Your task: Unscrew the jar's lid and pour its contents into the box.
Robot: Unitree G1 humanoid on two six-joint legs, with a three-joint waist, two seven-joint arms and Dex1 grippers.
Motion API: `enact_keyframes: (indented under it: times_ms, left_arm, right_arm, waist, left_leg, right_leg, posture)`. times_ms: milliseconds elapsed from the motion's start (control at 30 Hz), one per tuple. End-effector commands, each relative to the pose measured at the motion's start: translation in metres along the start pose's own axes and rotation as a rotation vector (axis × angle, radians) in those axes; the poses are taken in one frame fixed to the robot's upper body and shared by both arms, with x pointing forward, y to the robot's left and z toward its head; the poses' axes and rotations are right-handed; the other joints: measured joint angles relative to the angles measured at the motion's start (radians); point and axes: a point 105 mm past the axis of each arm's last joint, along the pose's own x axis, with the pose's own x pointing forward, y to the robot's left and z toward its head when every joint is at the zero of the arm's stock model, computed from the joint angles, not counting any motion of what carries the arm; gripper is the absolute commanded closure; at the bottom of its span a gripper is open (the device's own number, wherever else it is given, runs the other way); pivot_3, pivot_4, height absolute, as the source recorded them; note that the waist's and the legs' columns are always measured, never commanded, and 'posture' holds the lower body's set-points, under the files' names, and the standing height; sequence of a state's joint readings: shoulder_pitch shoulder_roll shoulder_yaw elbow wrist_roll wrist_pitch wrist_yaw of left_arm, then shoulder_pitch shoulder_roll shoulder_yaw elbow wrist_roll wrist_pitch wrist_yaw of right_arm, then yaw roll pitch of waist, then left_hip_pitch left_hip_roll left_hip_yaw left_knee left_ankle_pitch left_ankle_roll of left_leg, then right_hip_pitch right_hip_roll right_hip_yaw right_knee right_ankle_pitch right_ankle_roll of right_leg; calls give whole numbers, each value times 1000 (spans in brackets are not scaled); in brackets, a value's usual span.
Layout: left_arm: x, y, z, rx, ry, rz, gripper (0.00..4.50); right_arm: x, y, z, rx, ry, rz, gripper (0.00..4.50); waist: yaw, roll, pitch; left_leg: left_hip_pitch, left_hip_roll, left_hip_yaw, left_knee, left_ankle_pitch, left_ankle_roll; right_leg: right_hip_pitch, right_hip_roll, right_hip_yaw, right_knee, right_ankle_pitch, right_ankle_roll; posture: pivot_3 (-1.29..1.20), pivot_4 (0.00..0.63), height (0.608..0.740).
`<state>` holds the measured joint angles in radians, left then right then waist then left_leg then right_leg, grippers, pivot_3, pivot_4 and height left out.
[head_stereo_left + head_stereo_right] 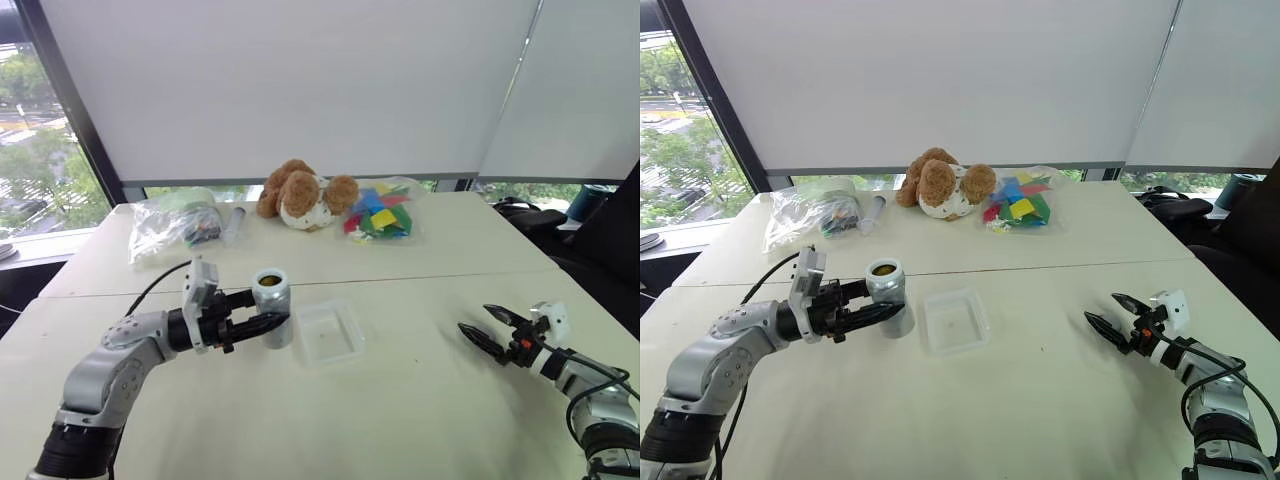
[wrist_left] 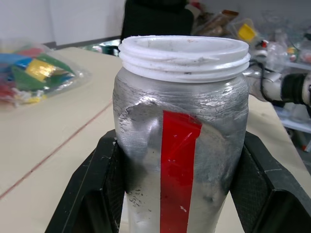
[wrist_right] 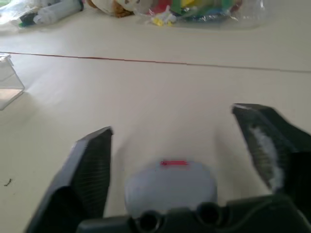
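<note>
- The jar (image 1: 272, 308), clear-grey with a vertical red stripe, stands upright with its white threaded mouth open; brown contents (image 1: 268, 279) show just inside the rim.
- The left gripper (image 1: 262, 325) points sideways with its black fingers (image 2: 92, 189) clamped on the jar's two flanks, and the wall is dented where it is gripped.
- Just beside the jar, on the side toward the right arm, sits the box (image 1: 331, 332), a shallow square clear tray; a speck or two lie on its floor (too small to name).
- The right gripper (image 1: 488, 328) hovers low over the table (image 1: 400, 410), well apart from the box, its fingers (image 3: 92, 170) spread wide and holding nothing.
- In the right wrist view the lid (image 3: 171, 183), round and grey with a small red mark, lies flat on the table between those spread fingers, touching neither.
- Along the far edge, by the window: a clear bag (image 1: 172, 222) of mixed items, a clear tube (image 1: 234, 224) with a dark tip, a brown-and-white plush toy (image 1: 303, 194), and a clear bag of coloured pieces (image 1: 381, 212).
- A seam (image 1: 420, 277) crosses the table behind the jar and box; the stretch between the box and the right gripper is bare, as is the near part of the table.
</note>
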<state>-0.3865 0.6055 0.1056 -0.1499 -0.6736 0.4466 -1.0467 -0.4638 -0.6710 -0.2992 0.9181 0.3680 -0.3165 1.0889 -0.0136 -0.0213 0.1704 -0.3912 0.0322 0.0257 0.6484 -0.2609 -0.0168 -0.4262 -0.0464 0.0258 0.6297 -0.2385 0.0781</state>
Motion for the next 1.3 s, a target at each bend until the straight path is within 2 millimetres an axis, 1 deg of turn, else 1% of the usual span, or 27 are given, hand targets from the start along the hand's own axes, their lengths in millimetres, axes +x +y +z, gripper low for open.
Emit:
enact_keyframes:
  times_ms: [33,67,100,133,167,200,233,300,333,367,433,533,600,700,800,833,867,900,967,1033,1100,1200,1300]
  left_arm:
    - [2,14,9,97,2,61,2263]
    - [4,19,8,122,30,80,2263]
    - [5,25,7,151,52,97,2263]
    - [6,30,7,176,69,105,2263]
    - [6,35,7,219,86,120,2263]
    - [8,44,6,290,112,158,2263]
    - [8,50,6,340,130,182,2263]
    - [14,61,8,438,150,240,2263]
    - [18,65,10,468,144,259,2263]
    - [23,66,12,523,138,270,2263]
    - [31,63,12,625,134,265,2263]
    - [42,56,1,885,187,241,2263]
    - [46,54,-5,1016,195,243,2263]
    - [50,51,-13,1303,217,228,2263]
    - [55,52,-12,1556,205,264,2263]
    - [57,52,-11,1606,195,266,2263]
    - [61,49,-11,1725,177,265,2263]
    - [65,45,-13,1806,153,240,2263]
    - [69,41,-17,1910,109,211,2263]
    - [74,41,-21,2045,83,212,2263]
    - [80,39,-29,2148,52,174,2263]
    - [86,38,-34,2264,10,157,2263]
    - [86,43,-36,2393,-4,171,2263]
  right_arm:
    - [-11,-4,32,-75,-97,2,79]
    - [-13,-3,44,-101,-122,10,79]
    - [-14,4,58,-128,-146,43,79]
    - [-15,14,68,-153,-157,86,79]
    - [-16,26,77,-172,-166,136,79]
    - [-18,44,88,-193,-178,200,79]
    - [-19,57,94,-202,-183,239,79]
    - [-22,85,101,-218,-180,313,79]
    - [-24,96,102,-215,-179,333,79]
    - [-26,105,101,-209,-177,346,79]
    - [-29,113,98,-196,-165,349,79]
    - [-33,116,90,-171,-150,309,79]
    - [-34,116,87,-171,-140,298,79]
    - [-36,115,86,-169,-139,273,79]
    - [-36,114,86,-164,-141,256,79]
    - [-37,114,86,-164,-140,255,79]
    - [-37,115,85,-162,-139,253,79]
    - [-37,115,85,-160,-137,252,79]
    - [-38,116,84,-155,-136,248,79]
    - [-38,117,83,-144,-135,242,79]
    - [-38,117,82,-140,-134,238,79]
    - [-38,119,82,-132,-134,236,79]
    - [-36,121,81,-126,-139,237,79]
  waist:
    - [3,0,0]
    - [3,0,0]
    - [3,1,0]
    - [2,1,1]
    - [2,1,1]
    - [2,1,1]
    - [1,2,1]
    - [2,2,1]
    - [3,1,1]
    - [4,1,1]
    - [5,1,1]
    - [6,1,1]
    - [7,1,1]
    - [6,1,1]
    - [5,1,1]
    - [6,1,1]
    - [6,0,1]
    - [8,0,1]
    - [12,0,1]
    - [20,0,1]
    - [24,0,1]
    - [26,0,1]
    - [25,0,1]
  left_leg:
    - [0,0,0,0,0,0]
    - [0,0,0,0,0,0]
    - [0,0,0,0,0,0]
    - [0,0,0,0,0,0]
    - [0,0,0,0,0,0]
    - [0,0,0,0,0,0]
    - [0,0,0,0,0,0]
    - [1,1,-1,0,0,0]
    - [1,1,-1,-1,0,0]
    - [0,1,-2,-1,0,0]
    - [0,0,-1,0,0,0]
    - [-1,0,0,1,0,0]
    - [-1,-1,0,1,0,0]
    - [0,0,0,1,0,0]
    - [0,0,0,0,0,0]
    - [0,0,0,0,0,0]
    - [0,0,0,0,0,0]
    - [0,0,0,0,0,0]
    - [0,0,0,0,0,0]
    - [0,0,1,0,0,0]
    - [0,0,1,0,0,0]
    - [0,0,1,0,0,0]
    - [0,0,1,0,0,0]
  right_leg:
    - [0,0,0,0,0,0]
    - [0,0,0,0,0,0]
    - [0,0,0,0,0,1]
    - [0,0,0,0,1,2]
    - [0,0,0,0,1,3]
    - [0,0,0,0,1,3]
    - [0,0,0,0,1,3]
    - [0,1,-1,0,2,3]
    - [0,1,-1,0,2,4]
    - [0,1,-1,1,2,4]
    - [0,0,-1,0,2,4]
    - [1,-1,-1,-1,1,3]
    - [1,-2,0,-1,0,1]
    - [1,-1,0,-1,1,2]
    - [1,-1,-1,-1,2,4]
    - [1,-1,-1,-1,2,4]
    - [1,-1,-1,-1,2,4]
    - [1,-1,-1,-1,2,4]
    - [1,-2,-1,-1,2,5]
    - [1,-2,-1,-1,2,5]
    - [1,-2,-1,-1,3,5]
    - [1,-1,-1,-1,3,6]
    - [1,-1,-1,-1,3,6]
  posture:
    - [0,150,740]
    - [0,150,740]
    - [0,150,740]
    - [0,150,740]
    - [0,150,740]
    - [0,150,740]
    - [0,150,740]
    - [0,150,740]
    - [0,150,740]
    - [0,150,740]
    - [0,150,740]
    - [0,150,740]
    - [0,150,740]
    - [0,150,740]
    - [0,150,740]
    - [0,150,740]
    - [0,150,740]
    - [0,150,740]
    - [0,150,740]
    - [0,150,740]
    - [0,150,740]
    - [0,150,740]
    - [0,150,740]
